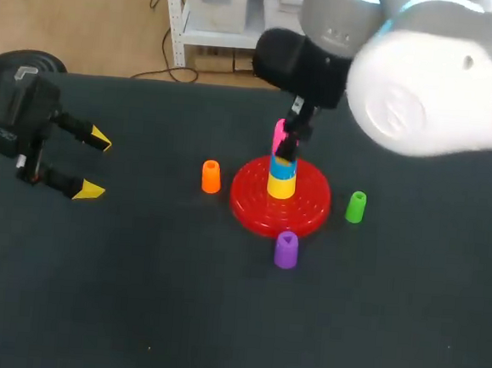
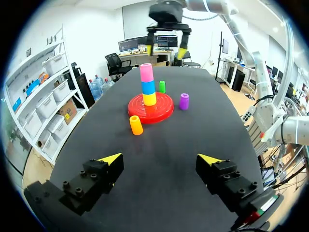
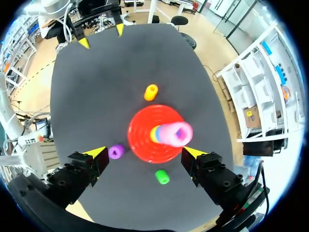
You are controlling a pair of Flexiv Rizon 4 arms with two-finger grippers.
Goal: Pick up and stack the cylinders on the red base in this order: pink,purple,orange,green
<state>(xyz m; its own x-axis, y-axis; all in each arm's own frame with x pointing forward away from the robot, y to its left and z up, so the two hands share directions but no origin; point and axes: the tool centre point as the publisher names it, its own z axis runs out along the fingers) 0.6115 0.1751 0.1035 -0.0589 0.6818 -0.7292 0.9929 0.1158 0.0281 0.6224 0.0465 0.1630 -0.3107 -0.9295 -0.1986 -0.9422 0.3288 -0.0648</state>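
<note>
A red base [image 1: 308,213] sits mid-table with a stack on it: yellow cylinder [image 2: 149,99], blue cylinder [image 2: 148,87], and pink cylinder [image 2: 146,72] on top. My right gripper [image 3: 145,152] hangs open above the stack, its fingers spread wide to either side and clear of the pink cylinder [image 3: 177,133]. The orange cylinder [image 1: 211,176] stands left of the base, the purple cylinder [image 1: 286,249] in front of it, and the green cylinder [image 1: 356,206] to its right. My left gripper [image 1: 90,165] is open and empty at the table's left.
Dark table [image 1: 134,312] with open room in front and to the left. My right arm's large white housing [image 1: 425,79] hangs over the back right and hides that part of the table.
</note>
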